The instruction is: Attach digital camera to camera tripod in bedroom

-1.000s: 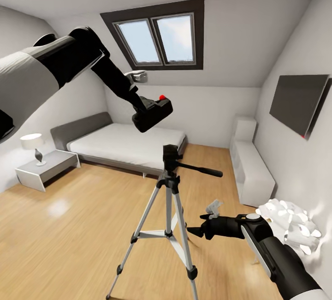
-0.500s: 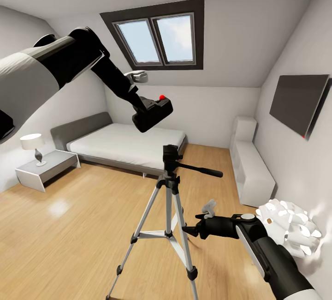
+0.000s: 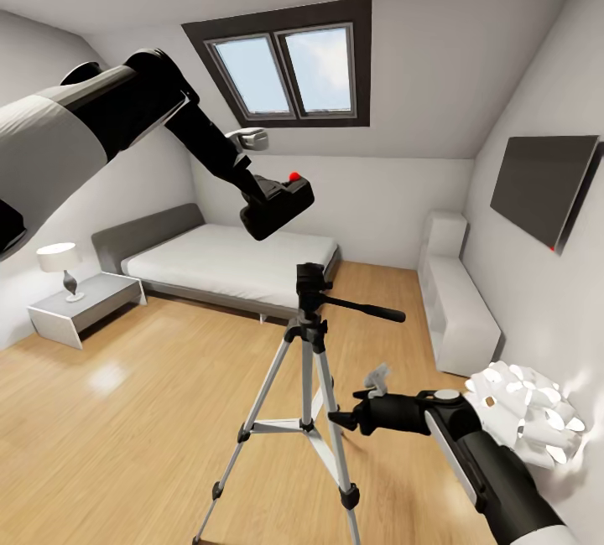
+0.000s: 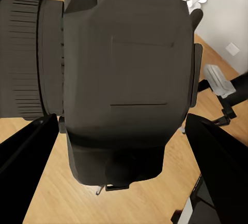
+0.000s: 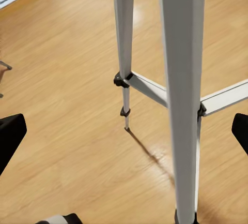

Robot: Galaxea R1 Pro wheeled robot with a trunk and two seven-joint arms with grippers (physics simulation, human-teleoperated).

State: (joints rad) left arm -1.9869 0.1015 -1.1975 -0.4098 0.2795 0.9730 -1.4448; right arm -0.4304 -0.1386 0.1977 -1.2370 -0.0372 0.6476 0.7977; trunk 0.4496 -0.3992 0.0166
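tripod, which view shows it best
The head view: the whole tripod stands there, from its black head and pan handle down to the feet, with the camera held above it. The right wrist view gives a close look at two silver legs and their braces. The left wrist view catches little of it behind the camera.

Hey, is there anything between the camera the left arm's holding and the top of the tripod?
No. In the head view the digital camera hangs above the camera tripod head with only open air between.
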